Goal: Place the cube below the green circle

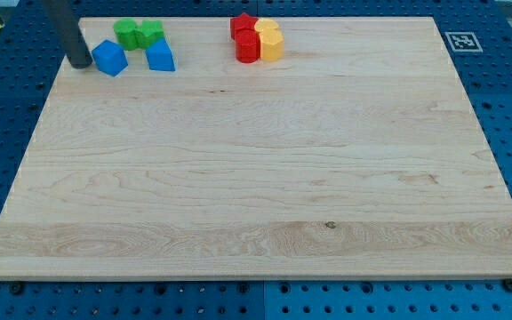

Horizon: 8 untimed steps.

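Note:
The blue cube (109, 58) sits near the board's top left, just below and left of the green circle (128, 34). My tip (80, 64) stands right beside the cube's left side, at the board's left edge; the rod rises out of the view's top. A green block (152, 33) touches the circle's right side. A second blue block (160, 57), wedge-like, lies to the right of the cube, below the green block.
A red star-like block (243, 24), a red block (248, 46) and a yellow block (271, 41) cluster at the top middle of the wooden board (256, 178). A fiducial tag (459, 41) marks the top right corner.

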Tool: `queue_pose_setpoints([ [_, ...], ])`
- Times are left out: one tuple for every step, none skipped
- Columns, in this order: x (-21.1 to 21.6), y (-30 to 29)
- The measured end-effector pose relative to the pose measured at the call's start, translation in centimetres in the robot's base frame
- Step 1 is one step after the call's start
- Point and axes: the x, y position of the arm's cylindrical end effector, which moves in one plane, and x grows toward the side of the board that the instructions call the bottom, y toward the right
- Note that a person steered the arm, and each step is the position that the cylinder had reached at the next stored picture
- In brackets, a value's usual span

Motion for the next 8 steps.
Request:
queue_pose_setpoints([
  [0.0, 1.0],
  [0.9, 1.4],
  [3.0, 1.4],
  [1.8, 2.1],
  [0.3, 2.1],
  [0.3, 2.1],
  [-0.4, 2.1],
  [-0.5, 2.1],
])
